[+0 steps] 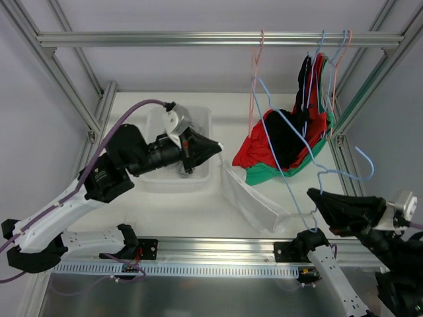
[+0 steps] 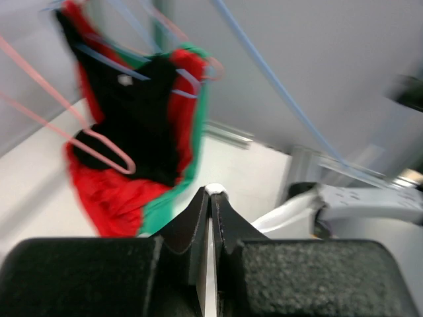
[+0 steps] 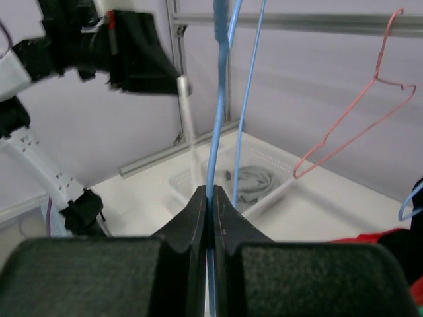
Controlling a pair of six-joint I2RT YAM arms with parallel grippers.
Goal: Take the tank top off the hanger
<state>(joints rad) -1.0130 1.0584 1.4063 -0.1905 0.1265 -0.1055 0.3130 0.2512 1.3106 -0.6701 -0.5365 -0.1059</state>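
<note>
While the right gripper (image 1: pixel 312 194) is held high at the near right, its jaws are pressed together on the wire of a blue hanger (image 3: pixel 218 99). In the right wrist view the wire rises straight up out of the pinch. From above, the same wire slants up and to the far left, across a bundle of tank tops (image 1: pixel 284 142).

That bundle is red, black and green. It hangs at the far right from several hangers hooked on the rail (image 1: pixel 198 38), and its lower folds sag toward the table (image 1: pixel 198 211). I cannot tell which top, if any, sits on the blue hanger.

Left of the bundle, a bare pink hanger (image 1: pixel 253 66) hangs from the rail.

The left gripper (image 1: pixel 218 148) is held out over a clear bin (image 1: pixel 198 181) left of centre, well apart from the tops and pointing toward them. Its jaws are fully closed; the edge of a white garment shows between them. In the right wrist view a grey garment (image 3: pixel 254 181) lies inside the bin.
</note>
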